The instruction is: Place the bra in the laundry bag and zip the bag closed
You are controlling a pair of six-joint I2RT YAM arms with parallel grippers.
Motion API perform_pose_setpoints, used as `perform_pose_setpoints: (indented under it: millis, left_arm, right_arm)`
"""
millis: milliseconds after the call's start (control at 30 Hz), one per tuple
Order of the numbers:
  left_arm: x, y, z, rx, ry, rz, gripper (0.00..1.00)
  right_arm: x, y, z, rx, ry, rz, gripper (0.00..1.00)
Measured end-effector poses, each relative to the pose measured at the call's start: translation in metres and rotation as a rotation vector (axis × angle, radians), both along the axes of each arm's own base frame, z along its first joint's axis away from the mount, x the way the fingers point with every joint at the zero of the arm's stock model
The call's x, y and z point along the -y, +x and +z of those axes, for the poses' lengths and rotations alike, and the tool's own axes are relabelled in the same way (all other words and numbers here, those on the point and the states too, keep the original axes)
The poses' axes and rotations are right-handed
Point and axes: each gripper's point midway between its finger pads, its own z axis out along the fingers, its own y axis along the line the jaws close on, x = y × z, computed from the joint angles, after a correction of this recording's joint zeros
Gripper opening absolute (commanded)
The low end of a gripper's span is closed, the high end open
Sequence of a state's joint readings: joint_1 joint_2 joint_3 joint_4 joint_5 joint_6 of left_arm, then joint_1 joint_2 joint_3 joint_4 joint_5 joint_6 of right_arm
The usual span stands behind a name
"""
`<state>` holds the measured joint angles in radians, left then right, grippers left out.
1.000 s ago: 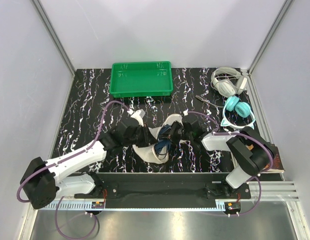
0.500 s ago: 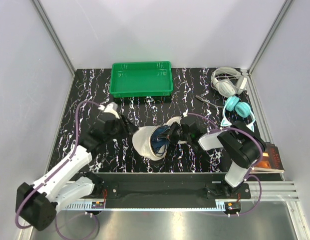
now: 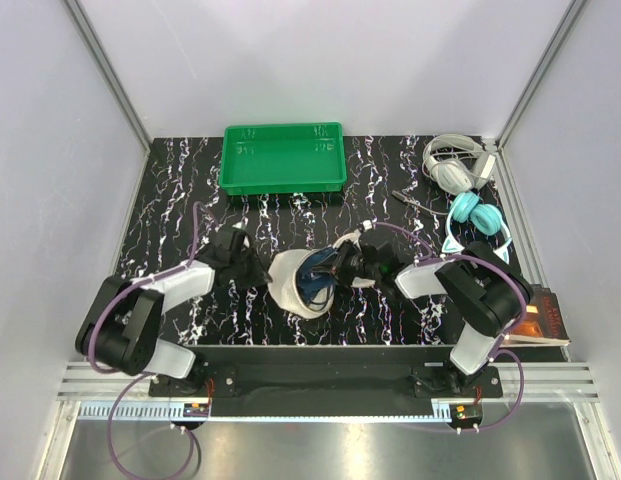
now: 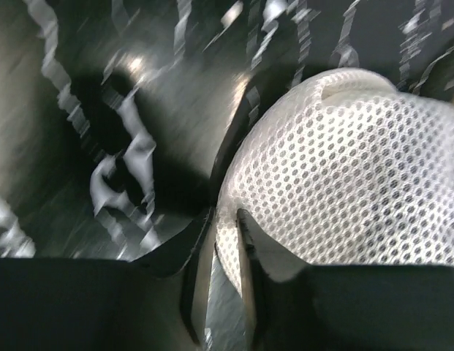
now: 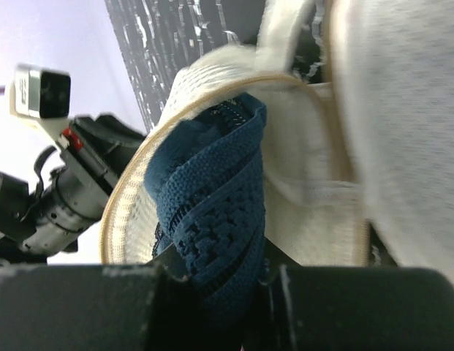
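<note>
Clearly the two arms are sharing the work: the left gripper (image 3: 252, 275) sits at the closed back of the laundry bag (image 3: 286, 292), and we judge it is there to brace the pouch so it cannot slide away while the other side pushes. Its fingers stand only a narrow slit apart, with a fold of mesh seemingly between them; whether that fold is truly pinched we cannot tell, since the left wrist view is blurred

The right gripper (image 3: 343, 268) has its fingers closed on the bra (image 5: 212, 205), a bunched navy band of it caught between the pads. Most of the bra is already inside the bag's mouth, with the gripped part crossing the zipper rim, so we take this for the stuffing step and the zipping as not yet begun

As for direction, the bag lies on its side on the table (image 3: 180, 210), its round mouth facing the right arm, its drum axis running roughly across the table from one arm toward the other. The bra is folded into a thick strip whose long axis runs from the right fingers straight into the opening, following that same line
</note>
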<state>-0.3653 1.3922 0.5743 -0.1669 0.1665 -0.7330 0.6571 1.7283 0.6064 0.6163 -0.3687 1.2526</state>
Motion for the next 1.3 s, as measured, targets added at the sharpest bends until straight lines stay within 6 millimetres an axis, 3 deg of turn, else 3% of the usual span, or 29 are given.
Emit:
perform_pose_setpoints:
  millis: [167, 300, 400, 533, 600, 667, 833, 900, 933, 1000, 1033, 1133, 1233, 1300]
  left_arm:
    - [0.025, 0.011, 0.000, 0.035, -0.077, -0.049, 0.20]
    - [0.048, 0.000, 0.000, 0.038, -0.144, -0.097, 0.20]
    - [0.054, -0.007, 0.000, 0.036, -0.187, -0.100, 0.20]
    - [0.053, -0.012, 0.002, 0.034, -0.196, -0.098, 0.32]
    - [0.051, -0.016, 0.004, 0.033, -0.193, -0.102, 0.45]
    - [0.048, -0.023, 0.006, 0.029, -0.187, -0.104, 0.50]
    - [0.029, -0.043, 0.026, 0.064, -0.147, -0.076, 0.47]
    - [0.020, -0.046, 0.048, 0.133, -0.138, -0.058, 0.45]
    - [0.017, -0.046, 0.058, 0.168, -0.140, -0.051, 0.45]
    - [0.012, -0.045, 0.087, 0.252, -0.151, -0.037, 0.43]
    - [0.012, -0.044, 0.097, 0.279, -0.161, -0.036, 0.42]
    - [0.017, -0.040, 0.131, 0.346, -0.200, -0.051, 0.38]
    - [0.032, -0.035, 0.150, 0.355, -0.219, -0.090, 0.34]
    - [0.043, -0.033, 0.151, 0.344, -0.219, -0.121, 0.31]
  right_arm:
    - [-0.015, 0.001, 0.011, 0.027, 0.018, 0.028, 0.00]
    - [-0.035, 0.004, 0.008, 0.043, -0.003, 0.051, 0.00]
    - [-0.043, 0.007, -0.002, 0.056, -0.056, 0.050, 0.00]
    - [-0.042, 0.012, -0.012, 0.068, -0.121, 0.037, 0.00]
    - [-0.042, 0.014, -0.019, 0.053, -0.155, 0.039, 0.00]
    - [-0.043, 0.018, -0.023, 0.046, -0.191, 0.040, 0.04]
    - [-0.041, 0.024, -0.025, 0.062, -0.271, 0.046, 0.26]
    - [-0.037, 0.023, -0.029, 0.061, -0.308, 0.062, 0.36]
    - [-0.036, 0.022, -0.030, 0.060, -0.322, 0.071, 0.51]
    - [-0.035, 0.020, -0.032, 0.061, -0.346, 0.090, 0.63]
    - [-0.034, 0.019, -0.033, 0.059, -0.355, 0.097, 0.74]
    - [-0.037, 0.018, -0.022, 0.079, -0.350, 0.122, 0.89]
    - [-0.031, 0.012, -0.015, 0.081, -0.369, 0.137, 0.96]
    - [-0.025, 0.007, -0.008, 0.080, -0.390, 0.149, 1.00]
